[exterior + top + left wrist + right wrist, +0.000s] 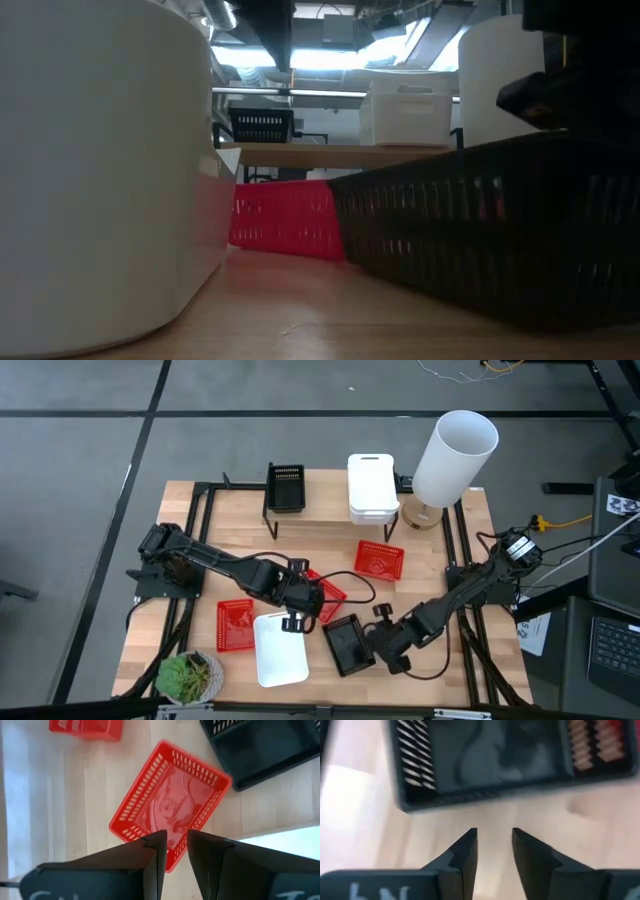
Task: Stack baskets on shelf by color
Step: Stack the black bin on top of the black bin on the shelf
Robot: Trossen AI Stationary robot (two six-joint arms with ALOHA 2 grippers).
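Observation:
On the shelf at the far side stand a black basket and stacked white baskets. On the tabletop lie three red baskets, a white basket and a black basket. My left gripper hovers over the middle red basket, fingers a narrow gap apart, pointing down at its near corner. My right gripper stands open over bare wood just right of the black basket.
A tall white cylinder stands at the shelf's right end. A potted plant sits at the near left corner. Black frame rails run along the table's sides. In the low view the white basket and black basket fill the foreground.

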